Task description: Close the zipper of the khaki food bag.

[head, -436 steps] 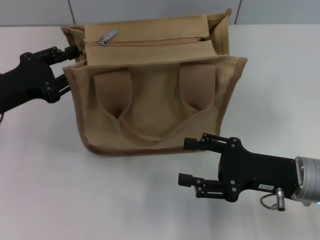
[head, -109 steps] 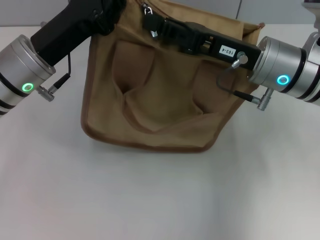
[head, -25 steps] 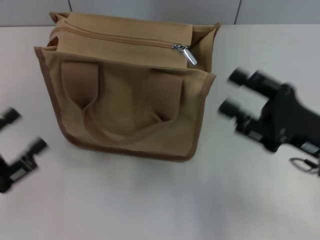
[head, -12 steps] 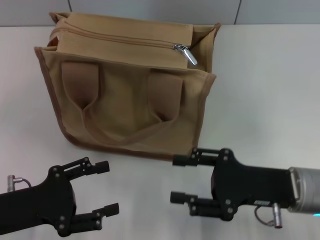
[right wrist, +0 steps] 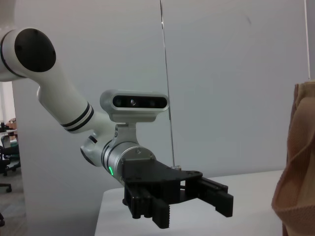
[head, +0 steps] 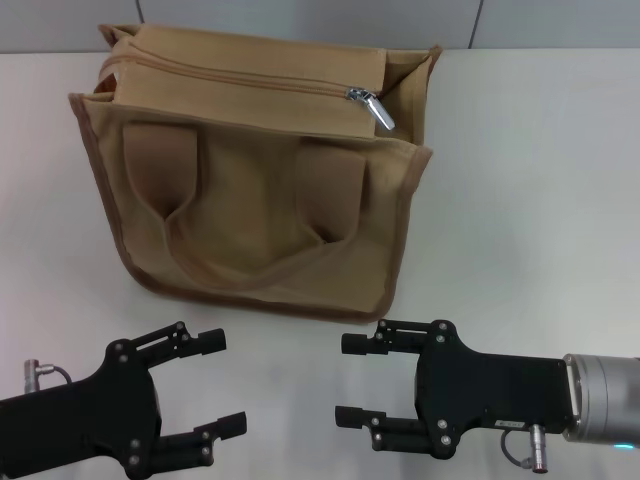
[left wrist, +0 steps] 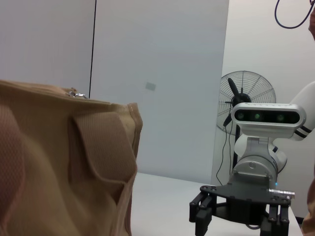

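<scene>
Inspection of the boxy khaki canvas food bag (head: 250, 190): it stands on the white desk (head: 540, 180) toward the far edge, nearer the far left corner than the right, its looped handle and two strap patches facing me. The tan zipper line (head: 240, 78) runs across the top flap, and its small silver metal pull tab (head: 375, 108) lies at the right-hand end of that line. From the head view I judge the teeth joined along the whole visible run, so the closing looks done or very nearly so; the last stretch beside the pull is too small to confirm.

My left claw (head: 215, 385) sits low at the near edge, left of centre, fingers spread apart and holding nothing. My right claw (head: 352, 380) is at the near edge just right of centre, likewise spread and empty. Both are just clear of the bag.

Recommendation for the step in hand: verify the end of the run before calling it finished. If a gap remains, I should brace the bag's left side wall with the left claw so the soft canvas does not slide or fold. The right claw should pinch the tab flat and pull along the zipper line, not upward. Risk: a lifted pull would tip the bag.
</scene>
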`<state>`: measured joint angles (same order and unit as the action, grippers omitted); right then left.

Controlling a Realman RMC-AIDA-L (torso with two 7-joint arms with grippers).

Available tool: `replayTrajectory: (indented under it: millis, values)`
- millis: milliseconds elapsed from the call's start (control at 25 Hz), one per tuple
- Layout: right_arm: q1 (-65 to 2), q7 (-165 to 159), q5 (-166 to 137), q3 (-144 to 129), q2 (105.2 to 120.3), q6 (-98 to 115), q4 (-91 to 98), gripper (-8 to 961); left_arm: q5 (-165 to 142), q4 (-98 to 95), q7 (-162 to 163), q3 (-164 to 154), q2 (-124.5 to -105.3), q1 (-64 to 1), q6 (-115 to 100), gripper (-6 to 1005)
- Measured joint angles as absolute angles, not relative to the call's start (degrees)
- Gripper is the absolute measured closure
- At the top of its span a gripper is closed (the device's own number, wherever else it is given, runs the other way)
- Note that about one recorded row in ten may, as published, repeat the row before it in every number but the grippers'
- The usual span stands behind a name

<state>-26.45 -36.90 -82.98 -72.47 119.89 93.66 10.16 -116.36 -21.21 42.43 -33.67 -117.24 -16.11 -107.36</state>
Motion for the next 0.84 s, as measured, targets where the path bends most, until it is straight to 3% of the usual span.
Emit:
replayTrajectory:
  millis: [840]
  values:
    - [-27.23,-36.82,-80.33,-72.74,119.89,93.31,9.36,310,-117.17,-21.40,42.71,-35.40,-117.31,-15.34,-106.60,198]
